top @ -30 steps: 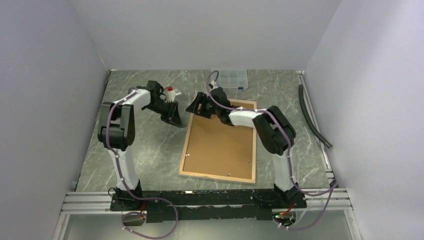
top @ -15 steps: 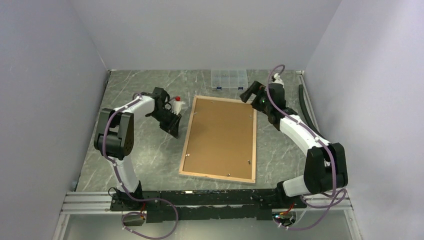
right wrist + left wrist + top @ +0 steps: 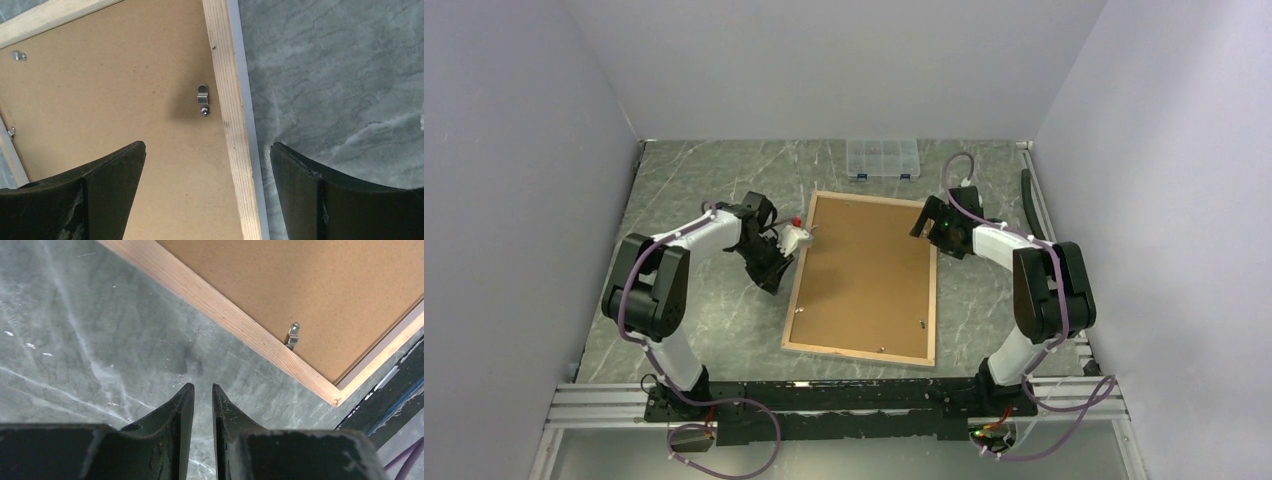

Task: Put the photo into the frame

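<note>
We are seeing the frame (image 3: 232, 125) lying back-up on the desk (image 3: 100, 340), left end effector (image 3: 202, 390) hanging barely parted, empty, beside it, right end effector (image 3: 207, 150) gaping wide, empty, over its edge.

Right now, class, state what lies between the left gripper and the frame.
Only bare table separates the left gripper from the frame; the left wrist view shows it.

Light even, diffuse, from above; moderately bright. Top view crisp, walls evenly lit, arm shadows weak. Wrist views: left gripper (image 3: 203, 388) dark, soft-focus at bottom edge; faint smudge shadow left of clip (image 3: 202, 100); dull sheen on table (image 3: 75, 355)
</note>
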### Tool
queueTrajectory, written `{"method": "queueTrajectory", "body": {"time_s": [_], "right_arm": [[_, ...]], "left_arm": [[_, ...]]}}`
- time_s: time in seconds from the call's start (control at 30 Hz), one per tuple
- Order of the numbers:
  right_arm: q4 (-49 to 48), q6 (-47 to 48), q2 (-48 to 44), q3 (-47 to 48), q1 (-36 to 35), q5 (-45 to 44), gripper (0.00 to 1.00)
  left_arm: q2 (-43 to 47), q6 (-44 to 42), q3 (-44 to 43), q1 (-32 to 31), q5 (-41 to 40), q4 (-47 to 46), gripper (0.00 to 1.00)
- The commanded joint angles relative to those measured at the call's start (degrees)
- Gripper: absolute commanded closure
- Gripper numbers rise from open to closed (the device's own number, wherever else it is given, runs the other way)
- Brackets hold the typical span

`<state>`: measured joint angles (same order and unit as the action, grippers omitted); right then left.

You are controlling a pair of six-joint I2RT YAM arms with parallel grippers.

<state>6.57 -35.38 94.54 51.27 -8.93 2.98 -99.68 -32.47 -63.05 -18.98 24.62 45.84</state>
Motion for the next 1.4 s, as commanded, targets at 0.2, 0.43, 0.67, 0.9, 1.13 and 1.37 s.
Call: {"method": "queueTrajectory", "body": {"time_s": [0.2, 0.43, 0.67, 0.9, 1.13, 1.37], "right_arm": [[-5.1, -0.9, 4.1, 4.7, -1.4, 5.2, 0.00], [-2.8, -2.0, 11.4, 15.4, -7.7, 6.9, 0.00], [-1.4, -3.3, 21.2, 26.6, -14.5, 11.7, 0.00], [2.5, -3.5, 32.5, 43.0, -21.7, 15.7, 0.00], [5.7, -3.4, 40.5, 57.1, -23.9, 21.3, 0.00], [8.7, 0.9, 32.7, 56.4, -18.8, 17.5, 0.00]], "left_arm": [[1.4, -5.5, 3.6, -3.8, -3.1, -2.7, 0.75], [0.9, -4.7, 3.4, -7.2, -2.3, -1.1, 0.76], [4.3, -7.3, 4.2, -10.7, -1.0, 4.7, 0.76], [6.3, -9.0, 4.3, -12.7, 1.0, 9.5, 0.75], [4.7, -4.8, 4.4, -14.3, 2.3, 5.8, 0.69], [-1.7, 0.8, -3.4, -17.6, 6.6, 5.7, 0.68]]}}
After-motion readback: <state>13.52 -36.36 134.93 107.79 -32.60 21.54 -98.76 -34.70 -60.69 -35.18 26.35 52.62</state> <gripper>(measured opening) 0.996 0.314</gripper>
